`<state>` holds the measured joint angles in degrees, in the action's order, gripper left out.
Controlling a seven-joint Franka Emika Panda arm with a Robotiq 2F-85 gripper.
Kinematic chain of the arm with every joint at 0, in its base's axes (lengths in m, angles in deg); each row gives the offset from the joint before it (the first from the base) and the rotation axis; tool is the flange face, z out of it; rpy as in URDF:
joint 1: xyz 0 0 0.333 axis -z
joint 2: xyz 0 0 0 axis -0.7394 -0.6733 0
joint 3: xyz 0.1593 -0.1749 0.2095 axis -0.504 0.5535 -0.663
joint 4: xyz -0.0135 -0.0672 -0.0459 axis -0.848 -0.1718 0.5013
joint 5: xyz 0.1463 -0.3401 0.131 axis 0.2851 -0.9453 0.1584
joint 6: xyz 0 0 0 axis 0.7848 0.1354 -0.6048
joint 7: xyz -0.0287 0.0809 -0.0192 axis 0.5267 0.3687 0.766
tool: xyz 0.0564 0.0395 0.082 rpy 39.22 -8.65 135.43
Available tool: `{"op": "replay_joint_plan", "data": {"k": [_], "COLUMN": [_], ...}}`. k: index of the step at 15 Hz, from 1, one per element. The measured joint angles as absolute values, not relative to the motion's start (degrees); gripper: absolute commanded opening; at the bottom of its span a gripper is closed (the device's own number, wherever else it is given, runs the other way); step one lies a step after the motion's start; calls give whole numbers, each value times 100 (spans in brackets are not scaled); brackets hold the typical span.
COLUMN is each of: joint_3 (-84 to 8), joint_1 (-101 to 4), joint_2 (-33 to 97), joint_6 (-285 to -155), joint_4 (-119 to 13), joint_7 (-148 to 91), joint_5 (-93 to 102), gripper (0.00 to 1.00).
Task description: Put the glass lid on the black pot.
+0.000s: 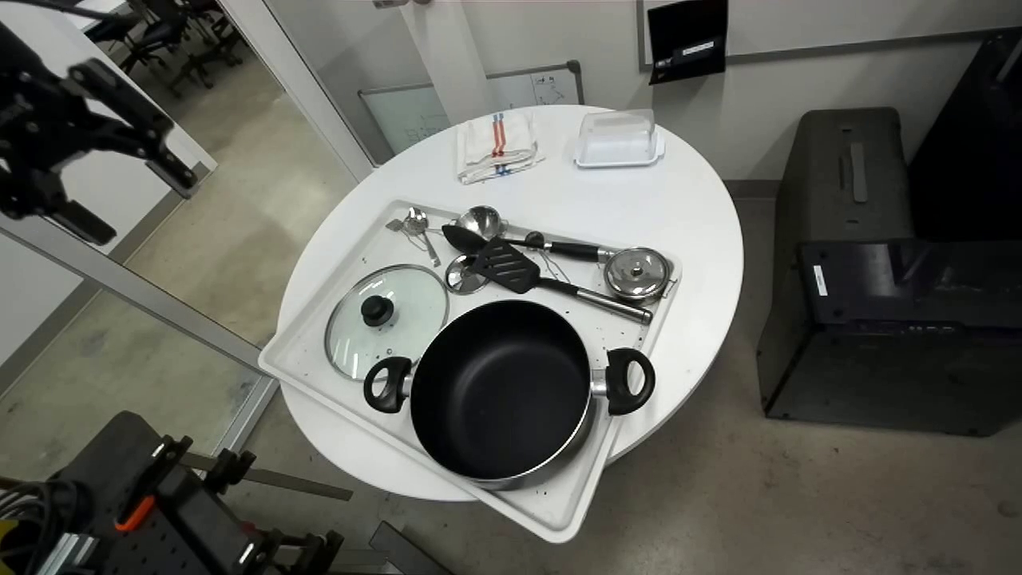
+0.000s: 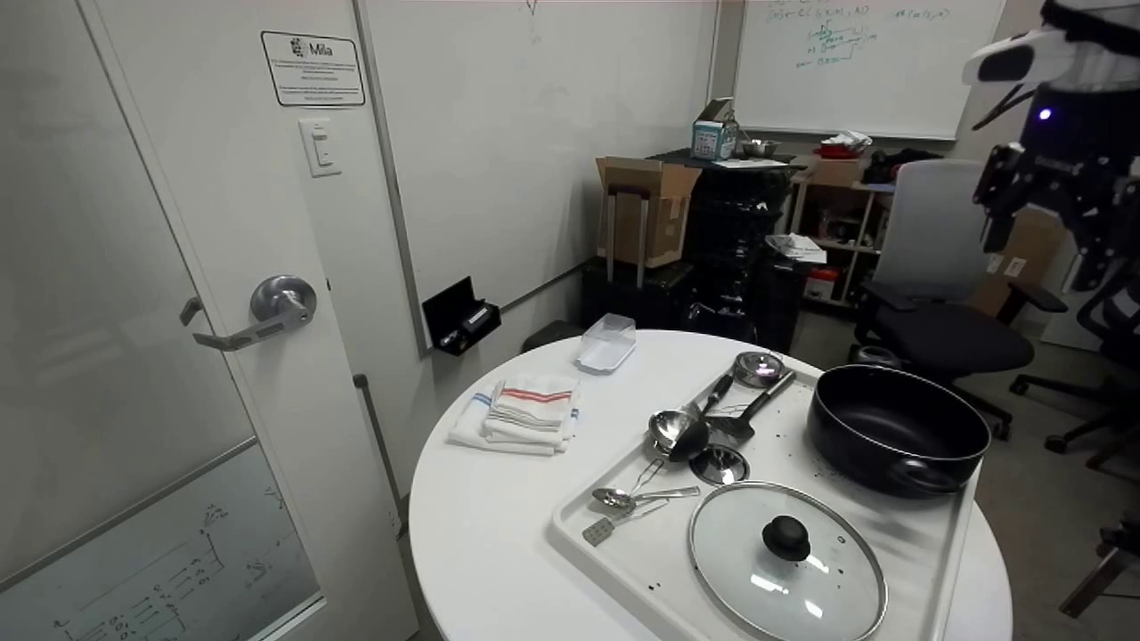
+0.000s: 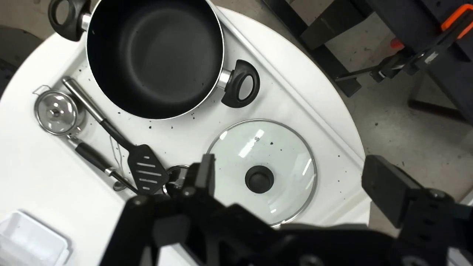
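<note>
The glass lid (image 1: 419,307) (image 2: 748,561) (image 3: 236,162) lies flat on the white tray, its black knob (image 1: 377,310) (image 2: 786,538) (image 3: 259,179) facing up. The black pot (image 1: 503,391) (image 2: 891,427) (image 3: 159,62) stands upright and uncovered on the tray beside the lid; it looks empty. One pot handle reaches close to the lid's rim. My gripper (image 1: 137,206) (image 2: 1042,254) (image 3: 293,181) is open and empty, high above the table and apart from both. In the wrist view the lid's knob shows between its fingers, nearer the left finger.
The white tray (image 1: 307,355) (image 2: 579,556) overhangs the round white table (image 1: 695,208). A black slotted spatula (image 1: 507,266), a ladle (image 1: 463,238), small spoons (image 1: 416,222) and a small lidded steel pot (image 1: 637,274) lie on it. Folded towels (image 1: 499,144) and a clear plastic box (image 1: 619,140) sit behind.
</note>
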<state>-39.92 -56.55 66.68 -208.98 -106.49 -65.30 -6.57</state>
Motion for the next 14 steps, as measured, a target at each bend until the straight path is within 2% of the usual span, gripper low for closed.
{"op": "replay_joint_plan", "data": {"k": [14], "joint_3": [-4575], "joint_1": [-5639], "joint_2": [3534], "joint_6": [-22840], "joint_4": [-9676], "joint_7": [-6878], "joint_5": [-1865], "gripper": [100]}}
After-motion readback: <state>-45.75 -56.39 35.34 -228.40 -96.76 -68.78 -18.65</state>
